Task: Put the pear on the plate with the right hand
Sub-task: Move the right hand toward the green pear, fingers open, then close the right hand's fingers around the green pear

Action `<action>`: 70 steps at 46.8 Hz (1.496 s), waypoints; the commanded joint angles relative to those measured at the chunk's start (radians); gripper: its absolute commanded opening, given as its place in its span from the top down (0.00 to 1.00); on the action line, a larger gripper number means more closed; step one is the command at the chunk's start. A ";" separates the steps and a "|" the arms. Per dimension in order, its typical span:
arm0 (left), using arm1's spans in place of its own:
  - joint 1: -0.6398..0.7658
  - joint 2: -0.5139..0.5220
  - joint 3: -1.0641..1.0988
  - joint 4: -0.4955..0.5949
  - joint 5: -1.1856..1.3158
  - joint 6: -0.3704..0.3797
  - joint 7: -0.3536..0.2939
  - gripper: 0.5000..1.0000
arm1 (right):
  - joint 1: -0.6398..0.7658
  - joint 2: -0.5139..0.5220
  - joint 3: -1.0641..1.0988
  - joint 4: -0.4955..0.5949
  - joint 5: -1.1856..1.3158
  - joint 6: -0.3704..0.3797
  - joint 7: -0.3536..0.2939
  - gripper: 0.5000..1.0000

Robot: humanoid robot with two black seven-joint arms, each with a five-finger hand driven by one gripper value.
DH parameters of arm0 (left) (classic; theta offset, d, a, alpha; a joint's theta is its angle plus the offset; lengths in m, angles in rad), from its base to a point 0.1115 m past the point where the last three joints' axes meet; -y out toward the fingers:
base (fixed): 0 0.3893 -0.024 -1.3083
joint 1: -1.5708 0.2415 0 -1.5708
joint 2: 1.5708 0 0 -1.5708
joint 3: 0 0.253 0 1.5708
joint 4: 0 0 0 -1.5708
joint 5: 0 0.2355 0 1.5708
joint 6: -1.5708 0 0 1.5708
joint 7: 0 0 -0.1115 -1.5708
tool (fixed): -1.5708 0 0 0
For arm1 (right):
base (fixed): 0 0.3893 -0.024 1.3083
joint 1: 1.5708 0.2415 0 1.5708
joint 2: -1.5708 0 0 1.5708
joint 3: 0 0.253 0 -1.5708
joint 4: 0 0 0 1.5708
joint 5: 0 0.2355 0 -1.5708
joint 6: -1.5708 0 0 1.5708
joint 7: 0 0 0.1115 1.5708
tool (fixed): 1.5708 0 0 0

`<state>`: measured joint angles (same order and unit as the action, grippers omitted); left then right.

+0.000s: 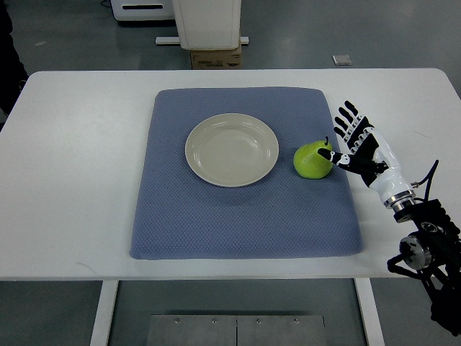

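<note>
Nearest the camera, at the right edge, the right hand [354,144] lies beside the blue mat [245,216], fingers spread apart and holding nothing, the thumb reaching over the edge of the green pear [312,160]. That pear sits stem-up on the mat, just right of the cream plate [232,149], apart from its rim. It looks firm, smooth-skinned, fairly light and apt to roll; a wrap around its wide belly seems safest. No left arm shows.
</note>
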<state>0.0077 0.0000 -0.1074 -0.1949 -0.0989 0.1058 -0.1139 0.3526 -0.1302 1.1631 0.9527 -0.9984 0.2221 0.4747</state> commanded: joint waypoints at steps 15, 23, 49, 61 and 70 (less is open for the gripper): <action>0.000 0.000 0.000 0.000 0.001 0.000 0.000 0.00 | 0.031 -0.011 -0.149 -0.003 -0.028 -0.127 0.079 0.00; 0.000 0.000 0.000 0.000 -0.001 0.000 0.000 0.00 | 0.039 -0.012 -0.189 -0.014 -0.036 -0.167 0.102 0.00; 0.000 0.000 0.000 0.000 -0.001 0.000 0.000 0.00 | 0.091 -0.006 -0.286 -0.120 -0.040 -0.262 0.136 0.01; 0.000 0.000 0.000 0.000 0.001 0.000 -0.001 0.00 | 0.101 -0.003 -0.324 -0.135 -0.040 -0.310 0.136 0.01; 0.000 0.000 0.000 0.000 0.001 0.000 -0.001 0.00 | 0.120 -0.002 -0.352 -0.150 -0.040 -0.339 0.136 0.03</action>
<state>0.0075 0.0000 -0.1074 -0.1949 -0.0991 0.1058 -0.1145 0.4683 -0.1319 0.8141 0.8068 -1.0386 -0.1107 0.6109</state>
